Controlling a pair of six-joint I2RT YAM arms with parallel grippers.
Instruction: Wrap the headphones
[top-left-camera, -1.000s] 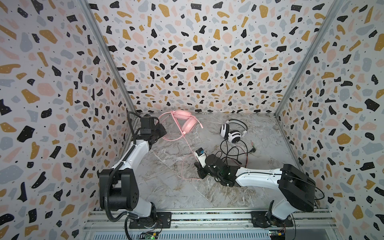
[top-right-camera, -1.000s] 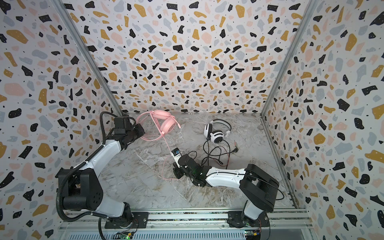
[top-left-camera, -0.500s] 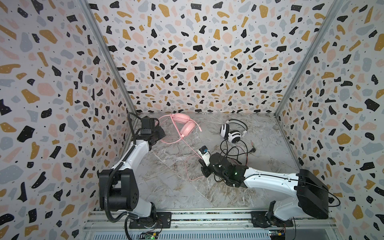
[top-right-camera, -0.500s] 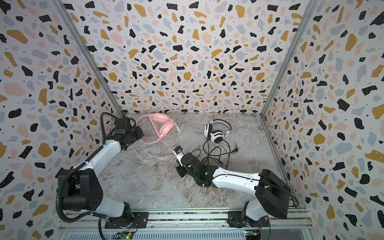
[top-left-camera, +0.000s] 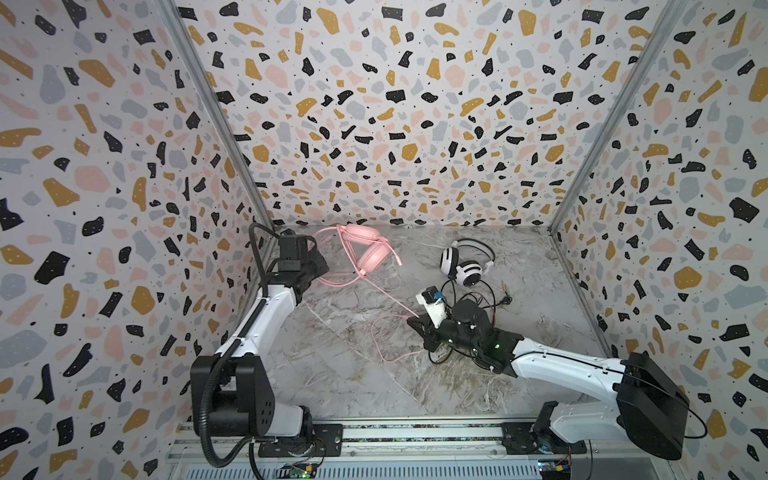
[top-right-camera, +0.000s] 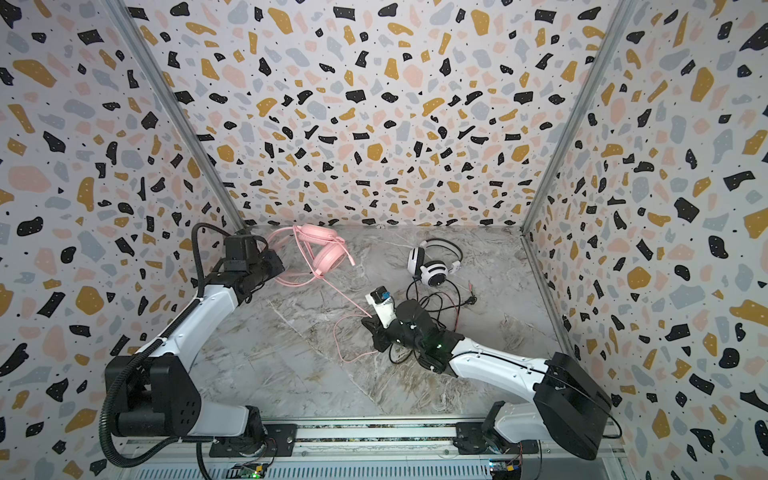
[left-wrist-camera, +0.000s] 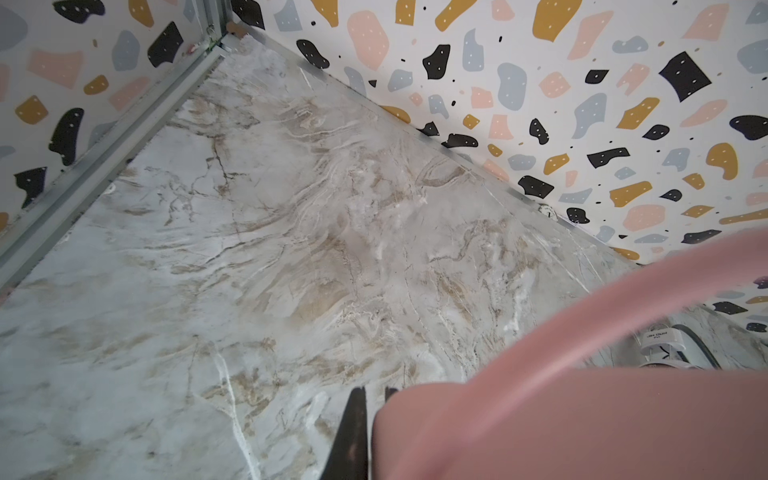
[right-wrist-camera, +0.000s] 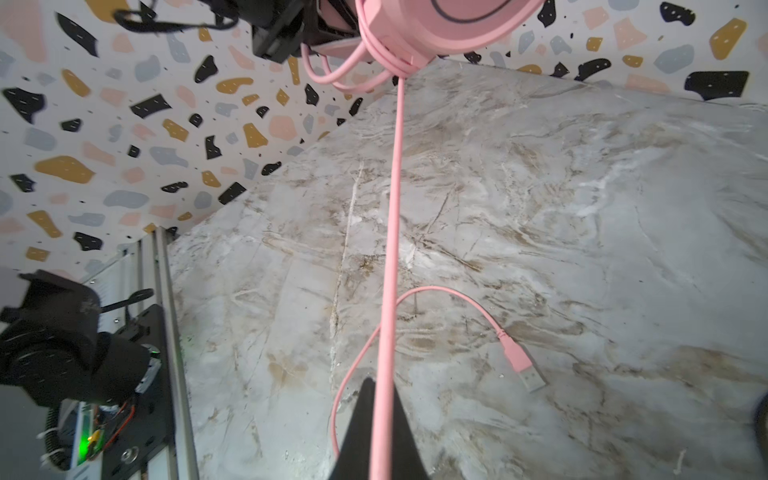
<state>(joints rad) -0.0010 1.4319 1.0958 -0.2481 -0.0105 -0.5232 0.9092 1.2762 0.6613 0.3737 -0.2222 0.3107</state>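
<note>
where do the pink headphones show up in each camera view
In a top view: pink headphones, back left of the scene.
In a top view: same spot, back left.
Left wrist: a big pink blur right up against the lens.
Right wrist: an earcup at the far end of the taut cable.
Shared landmark: the pink cable running out from them; not clear in the left wrist view.

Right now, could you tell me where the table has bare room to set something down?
Free: the front table between left arm and pink cable; also the back-right corner beyond the white headset. Crowded: the middle, where that cable meets the right pincer beside the black cables.
</note>
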